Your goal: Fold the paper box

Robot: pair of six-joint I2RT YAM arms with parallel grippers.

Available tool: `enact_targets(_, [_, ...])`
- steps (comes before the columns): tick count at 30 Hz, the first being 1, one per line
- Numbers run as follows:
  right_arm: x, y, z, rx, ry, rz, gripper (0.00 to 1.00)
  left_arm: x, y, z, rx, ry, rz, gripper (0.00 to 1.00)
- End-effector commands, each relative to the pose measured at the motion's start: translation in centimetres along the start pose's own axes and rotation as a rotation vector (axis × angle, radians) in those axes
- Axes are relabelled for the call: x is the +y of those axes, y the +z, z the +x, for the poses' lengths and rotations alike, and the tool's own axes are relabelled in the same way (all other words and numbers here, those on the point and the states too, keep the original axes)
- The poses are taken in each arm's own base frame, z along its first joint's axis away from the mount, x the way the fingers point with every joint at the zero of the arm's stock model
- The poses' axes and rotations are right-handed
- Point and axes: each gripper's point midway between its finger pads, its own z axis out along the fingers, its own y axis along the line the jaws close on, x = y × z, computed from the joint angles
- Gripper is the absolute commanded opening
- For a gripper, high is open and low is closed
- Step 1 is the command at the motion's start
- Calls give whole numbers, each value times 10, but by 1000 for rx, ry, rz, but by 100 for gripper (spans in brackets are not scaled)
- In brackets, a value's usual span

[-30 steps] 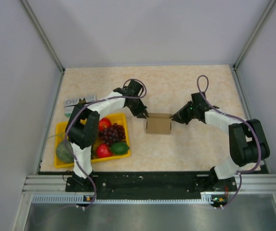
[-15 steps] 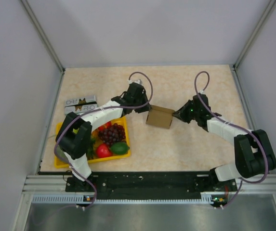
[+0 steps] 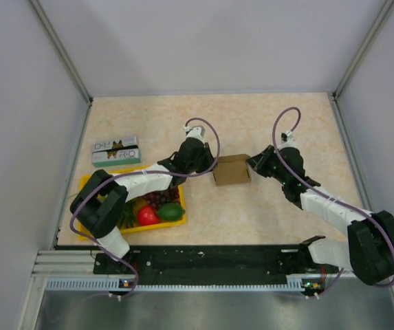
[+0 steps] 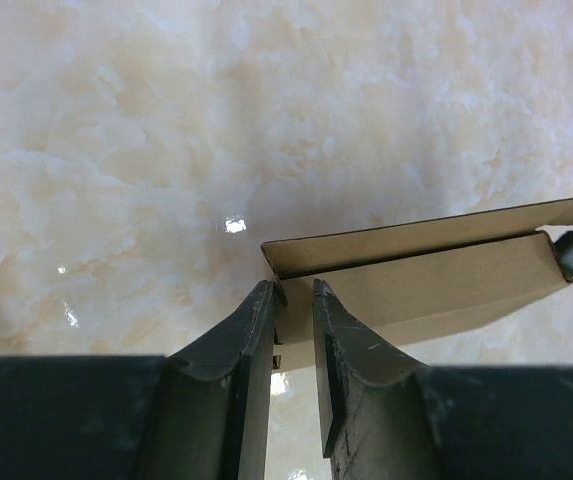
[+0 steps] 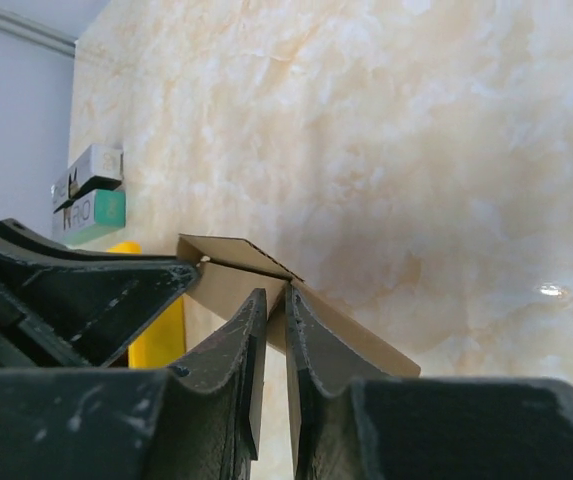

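Observation:
The paper box (image 3: 231,170) is a small brown kraft box, partly folded, in the middle of the table between my two grippers. In the left wrist view the paper box (image 4: 436,285) has its top flap slightly raised. My left gripper (image 3: 208,163) is at its left end, and the left gripper (image 4: 294,292) is part open at the box's corner wall. My right gripper (image 3: 255,163) is at the right end. In the right wrist view the right gripper (image 5: 276,298) pinches an edge of the paper box (image 5: 236,275), with the left fingers (image 5: 86,290) opposite.
A yellow tray (image 3: 157,227) with grapes, a lime and red fruit lies at the front left, under my left arm. A green-and-white carton (image 3: 115,151) lies behind the tray. The carton (image 5: 91,195) also shows in the right wrist view.
Both arms have moved higher. The box has shifted slightly away and turned, and both grippers stay at its ends.

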Motion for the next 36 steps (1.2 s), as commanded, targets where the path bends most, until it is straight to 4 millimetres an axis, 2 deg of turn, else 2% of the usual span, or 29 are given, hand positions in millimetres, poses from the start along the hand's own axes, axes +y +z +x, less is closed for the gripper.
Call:
enact_targets(1, [31, -5, 3, -26, -102, -180, 12, -60, -26, -42, -202, 30, 184, 25])
enact_targets(2, [28, -5, 10, -9, -111, -187, 11, -61, -28, -39, -205, 40, 184, 25])
enact_targets(4, [32, -8, 9, -26, -138, -218, 9, -70, -34, -41, -239, 66, 187, 24])
enact_targets(5, [26, -10, 17, -13, -148, -221, 9, -68, -36, -38, -244, 77, 178, 24])
enact_targets(6, [32, -15, 13, -44, -168, -256, 8, -74, -40, -37, -261, 87, 192, 24])
enact_targets(7, [32, -17, 14, -52, -174, -266, 8, -73, -44, -39, -281, 90, 181, 24])
enact_targets(11, [28, -27, 25, -64, -208, -318, 5, -70, -47, -27, -283, 92, 187, 23])
enact_targets(15, [21, -28, 31, -56, -211, -314, 4, -72, -47, -16, -265, 84, 194, 23])
enact_targets(17, [19, -28, 32, -56, -209, -308, 5, -69, -47, -14, -262, 81, 180, 27])
enact_targets(21, [23, -34, 30, -35, -214, -287, 15, -67, -56, -18, -265, 100, 161, 34])
enact_targets(22, [26, -36, 26, -25, -217, -274, 17, -69, -67, -26, -280, 112, 166, 36])
enact_targets(23, [13, -40, 38, 42, -213, -210, 19, -62, -71, -22, -261, 125, 137, 38])
enact_targets(24, [14, -49, 35, 42, -253, -209, 23, -56, -76, -26, -271, 124, 105, 43])
enact_targets(25, [18, -55, 32, 45, -276, -203, 25, -59, -89, -35, -291, 132, 114, 46])
enact_targets(26, [17, -59, 31, 56, -296, -184, 29, -58, -95, -36, -283, 152, 122, 48])
enact_targets(27, [-1, -69, 43, 133, -345, -115, 38, -49, -99, -38, -259, 178, 104, 50])
enact_targets(28, [-4, -74, 44, 165, -375, -94, 40, -51, -107, -40, -240, 217, 130, 55])
enact_targets(29, [4, -79, 34, 171, -410, -78, 43, -52, -113, -48, -232, 233, 132, 58])
enact_targets(30, [-10, -84, 42, 246, -448, -19, 47, -34, -112, -57, -210, 232, 94, 61])
enact_targets(31, [0, -85, 32, 253, -476, -17, 47, -34, -112, -46, -117, 262, 151, 64])
enact_targets(32, [0, -86, 29, 274, -521, -10, 47, -37, -114, -56, -100, 268, 190, 65])
enact_targets(33, [-4, -89, 32, 320, -536, 14, 46, -23, -112, -62, -70, 295, 193, 65])
enact_targets(35, [5, -80, 22, 341, -594, 7, 44, -26, -106, -66, -8, 330, 243, 64])
enact_targets(36, [7, -76, 22, 359, -610, -6, 42, -16, -93, -62, 46, 373, 233, 63])
